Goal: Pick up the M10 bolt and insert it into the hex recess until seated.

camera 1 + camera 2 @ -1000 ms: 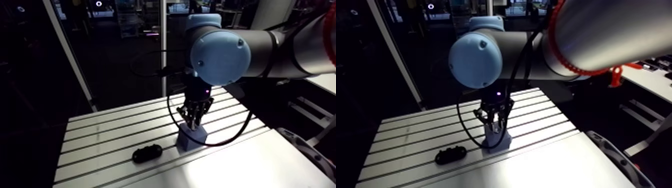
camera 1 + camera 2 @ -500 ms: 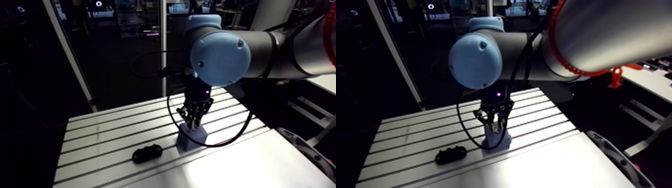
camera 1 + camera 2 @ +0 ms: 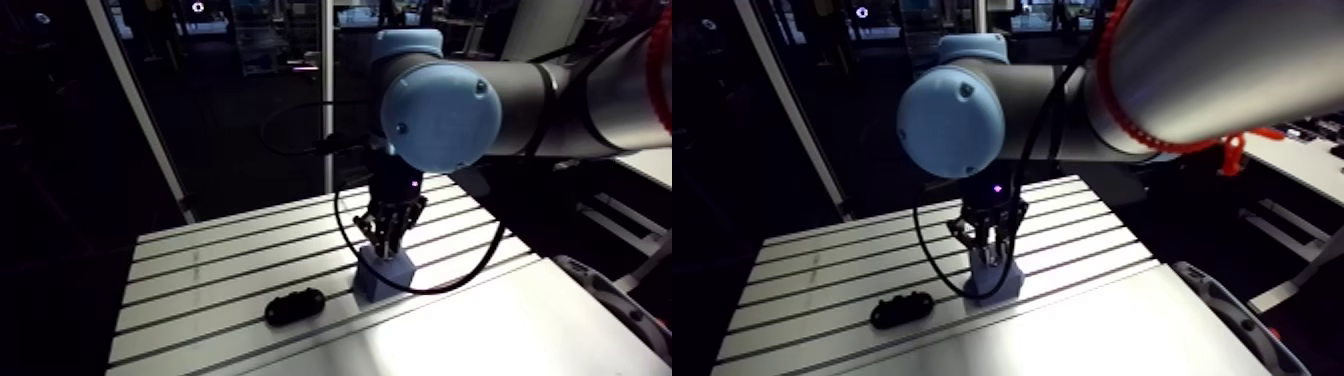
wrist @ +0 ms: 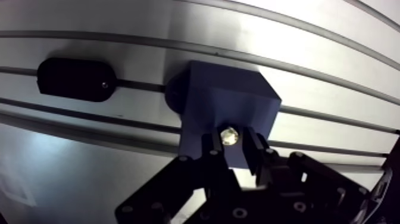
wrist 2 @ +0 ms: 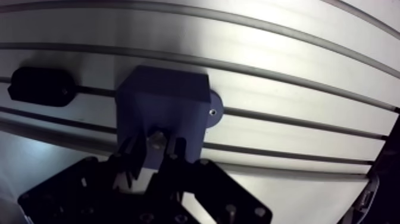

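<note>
Wrist view: the claw (image 4: 231,144) is gripping the bolt (image 4: 229,136), its two fingers (image 4: 211,148) standing narrowly apart with the shiny metal piece pressed between them. The bolt is showing end-on as a small bright disc, so its long axis is judged to be running along the claw's own line, pointing down toward the table (image 4: 333,71). Directly under and just ahead of the claw, a blue block (image 4: 229,101) is sitting across one of the table's slots. The bolt is lying over about the middle of the block's upper face. The recess itself is not showing, being hidden by the bolt and fingertips or too dim to make out, so whether the bolt is already entering it cannot be told. A black oblong part (image 4: 76,79) is resting on the same slot, well apart from the block and to one side of the claw.

Arm view: the claw is hanging upright from the wrist, its tips meeting the top of the block.

The coming move is turning on one relation: bolt axis against recess axis. If the two are lining up, a straight descent should be seating the bolt; if the bolt is sitting off toward the edge, it is likely to be catching on the block's face.
</note>
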Controlling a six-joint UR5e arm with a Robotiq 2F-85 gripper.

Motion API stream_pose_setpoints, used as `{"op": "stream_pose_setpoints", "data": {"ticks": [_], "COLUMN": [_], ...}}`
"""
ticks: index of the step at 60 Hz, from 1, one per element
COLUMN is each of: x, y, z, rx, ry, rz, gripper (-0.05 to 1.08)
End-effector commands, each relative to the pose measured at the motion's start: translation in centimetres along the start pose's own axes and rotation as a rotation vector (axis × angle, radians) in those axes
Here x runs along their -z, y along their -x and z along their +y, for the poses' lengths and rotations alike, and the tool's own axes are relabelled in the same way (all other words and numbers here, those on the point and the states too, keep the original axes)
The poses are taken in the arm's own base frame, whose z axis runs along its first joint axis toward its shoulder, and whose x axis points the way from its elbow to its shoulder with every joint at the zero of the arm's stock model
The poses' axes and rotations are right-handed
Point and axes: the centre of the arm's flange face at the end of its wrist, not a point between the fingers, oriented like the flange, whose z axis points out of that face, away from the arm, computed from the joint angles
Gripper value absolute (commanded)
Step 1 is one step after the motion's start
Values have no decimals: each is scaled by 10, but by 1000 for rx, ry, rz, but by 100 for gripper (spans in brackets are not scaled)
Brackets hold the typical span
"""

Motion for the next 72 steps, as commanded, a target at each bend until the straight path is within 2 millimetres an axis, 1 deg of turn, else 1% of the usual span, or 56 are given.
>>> {"op": "stream_pose_setpoints", "data": {"ticks": [1, 32, 50, 72], "x": [0, 0, -4, -3], "y": [0, 0, 2, 1], "z": [0, 0, -1, -1], "rx": [0, 0, 1, 1], "ry": [0, -1, -4, -4], "rz": [0, -1, -10, -7], "gripper": [66, 67, 67, 68]}}
